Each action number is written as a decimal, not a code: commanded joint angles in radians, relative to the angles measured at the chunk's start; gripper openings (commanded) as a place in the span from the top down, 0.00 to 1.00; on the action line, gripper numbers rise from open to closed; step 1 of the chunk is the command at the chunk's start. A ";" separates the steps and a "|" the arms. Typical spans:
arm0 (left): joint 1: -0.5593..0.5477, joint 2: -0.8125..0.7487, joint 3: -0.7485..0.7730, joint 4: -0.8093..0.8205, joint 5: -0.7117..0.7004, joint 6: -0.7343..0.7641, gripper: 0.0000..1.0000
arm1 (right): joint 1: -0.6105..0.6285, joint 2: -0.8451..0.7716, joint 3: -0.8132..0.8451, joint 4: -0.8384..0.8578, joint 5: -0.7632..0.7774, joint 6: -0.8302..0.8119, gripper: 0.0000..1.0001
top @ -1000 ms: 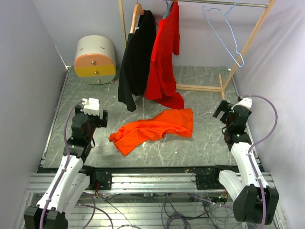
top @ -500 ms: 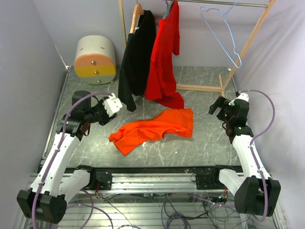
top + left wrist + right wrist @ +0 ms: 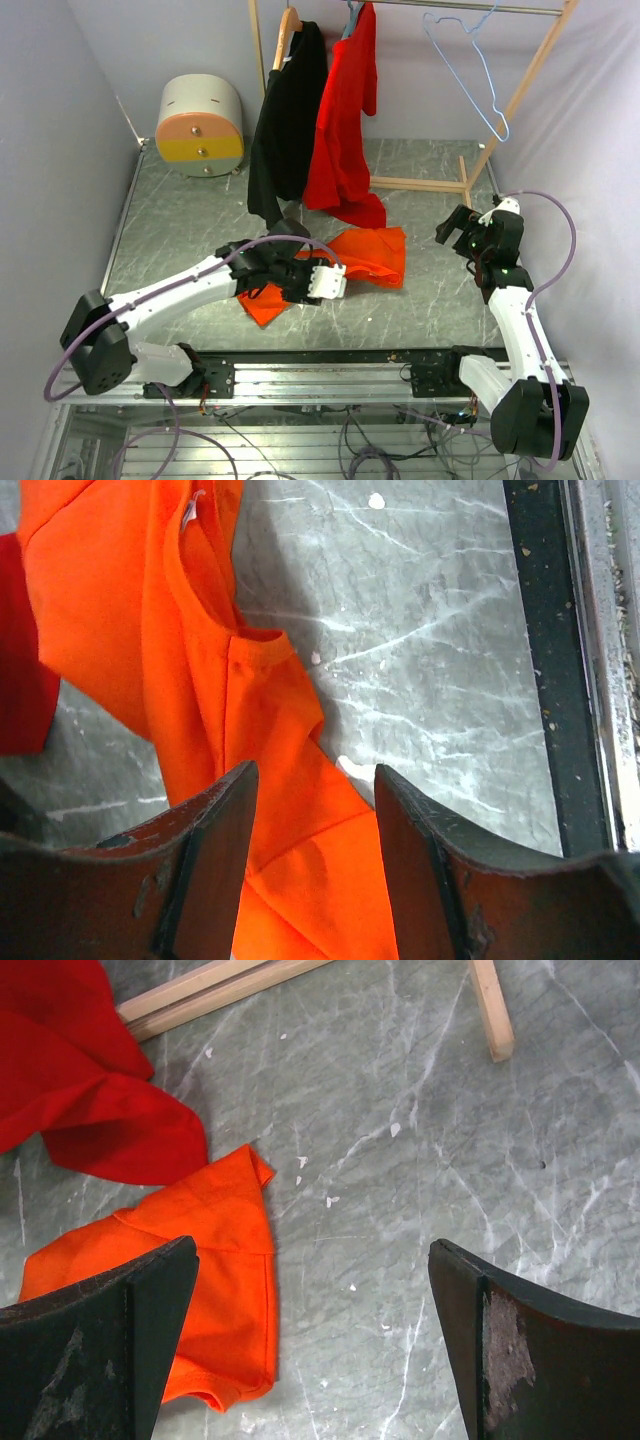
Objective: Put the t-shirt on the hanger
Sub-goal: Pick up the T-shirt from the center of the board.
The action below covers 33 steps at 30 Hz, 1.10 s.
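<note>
Top external tells the story: over the last second the left arm swung out from its corner and now stretches low across the tabletop (image 3: 420,300). The left fingers (image 3: 215,860) are still moving over the near part of the t-shirt (image 3: 372,255). Left wrist shows them partly spread and holding nothing, with orange cloth and the collar band between and just ahead of them. The right fingers (image 3: 110,1340) are wide and empty and have barely shifted, with the shirt's corner by their left finger. The hanger (image 3: 470,70) is way beyond both. Looks like the grab is only starting.
</note>
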 commanded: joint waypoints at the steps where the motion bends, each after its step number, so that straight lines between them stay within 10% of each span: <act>1: -0.038 0.067 0.040 0.122 -0.050 0.012 0.39 | -0.004 -0.023 -0.002 -0.013 -0.022 0.022 0.01; 24: -0.058 0.309 0.045 0.333 -0.184 0.086 0.39 | -0.004 0.001 -0.028 0.053 -0.121 0.054 0.00; 33: -0.058 0.347 0.033 0.343 -0.193 0.072 0.55 | -0.004 0.014 -0.024 0.051 -0.124 0.050 0.00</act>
